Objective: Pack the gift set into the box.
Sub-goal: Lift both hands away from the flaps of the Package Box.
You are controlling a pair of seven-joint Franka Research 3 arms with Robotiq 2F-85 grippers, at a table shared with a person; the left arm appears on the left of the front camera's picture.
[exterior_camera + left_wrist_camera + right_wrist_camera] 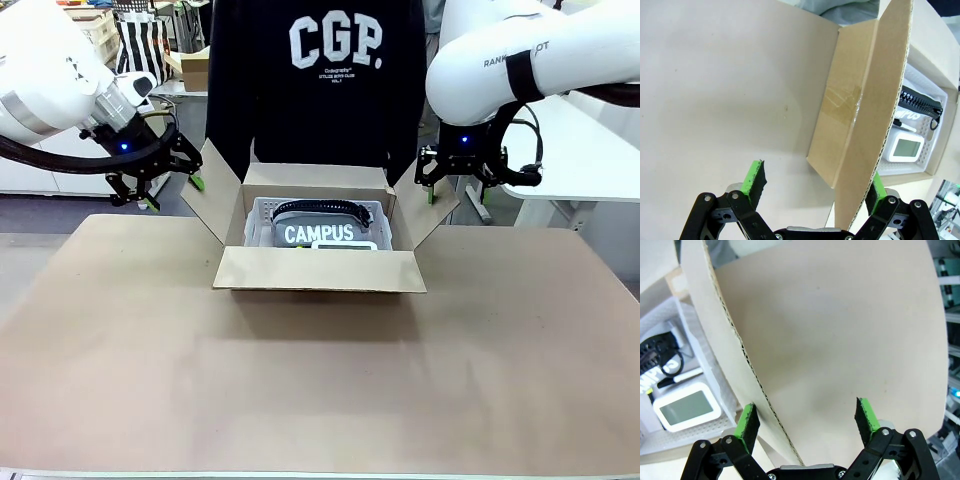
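The box (pixel 318 270) stands open in the middle of the table, all four flaps spread. Inside it lies the gift set: a white perforated tray (pixel 262 208) holding a dark pouch (pixel 318 233) printed "CAMPUS" and a white display device (pixel 907 148). My left gripper (pixel 175 193) hovers open at the left flap (pixel 880 100), whose edge runs between its green pads (pixel 754 182). On the other side my right gripper (pixel 457 200) is open too, and the right flap (pixel 697 280) passes between its pads (pixel 866 420). The device (pixel 687 407) lies just beyond that flap.
A person in a black sweatshirt (pixel 335 80) stands right behind the box at the far edge. The brown table mat (pixel 320 380) lies bare in front of the box and to both sides. White benches and clutter fill the background.
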